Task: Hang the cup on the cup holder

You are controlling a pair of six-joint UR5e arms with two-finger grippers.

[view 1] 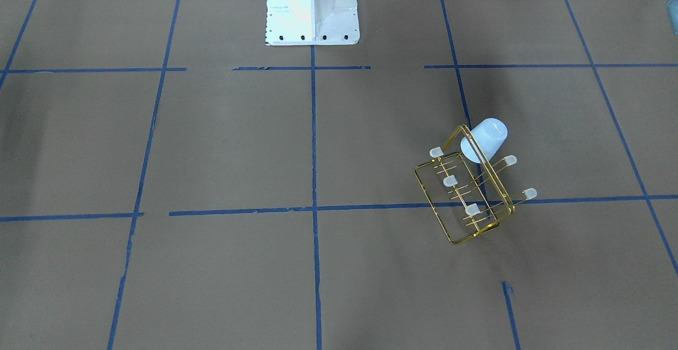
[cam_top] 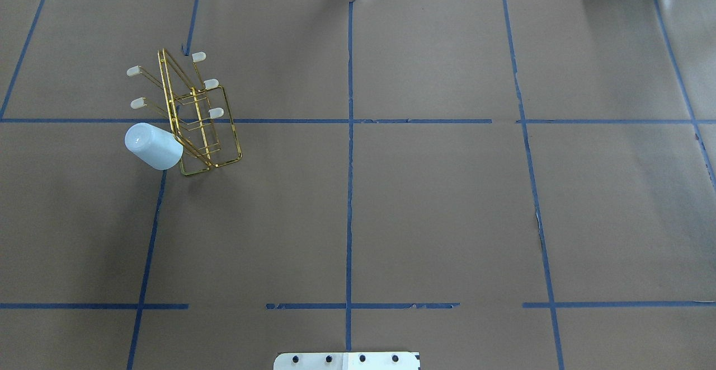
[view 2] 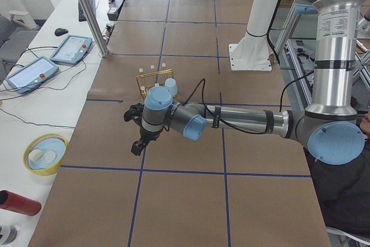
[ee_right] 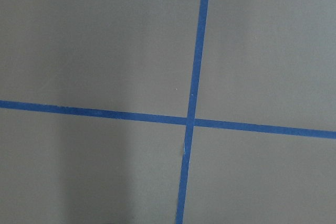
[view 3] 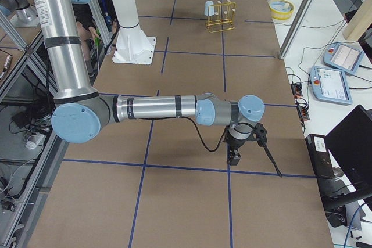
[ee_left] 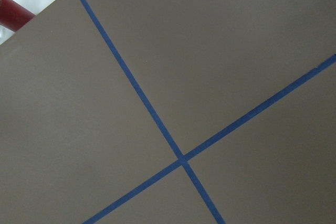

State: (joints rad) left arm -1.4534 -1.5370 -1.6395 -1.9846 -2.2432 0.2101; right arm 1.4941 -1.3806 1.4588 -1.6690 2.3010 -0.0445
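The pale blue-white cup (view 1: pixel 488 137) sits tilted, mouth down, over a prong at one end of the gold wire cup holder (view 1: pixel 466 191). In the overhead view the cup (cam_top: pixel 152 146) is at the near end of the cup holder (cam_top: pixel 193 115), on the table's left half. Both show small in the exterior left view, cup (view 2: pixel 171 87) and cup holder (view 2: pixel 155 80). My left gripper (view 2: pixel 137 137) hangs above the table away from them; I cannot tell if it is open. My right gripper (view 3: pixel 232 154) hangs far from them; I cannot tell its state. Both wrist views show brown paper and blue tape.
A yellow-rimmed bowl (view 2: pixel 43 153) and a red cylinder (view 2: pixel 17 202) lie beyond the table's far-left edge. A white post stands at the middle of one table edge. Control tablets (view 2: pixel 69 47) and a metal post (view 2: pixel 87 10) are on the operators' side.
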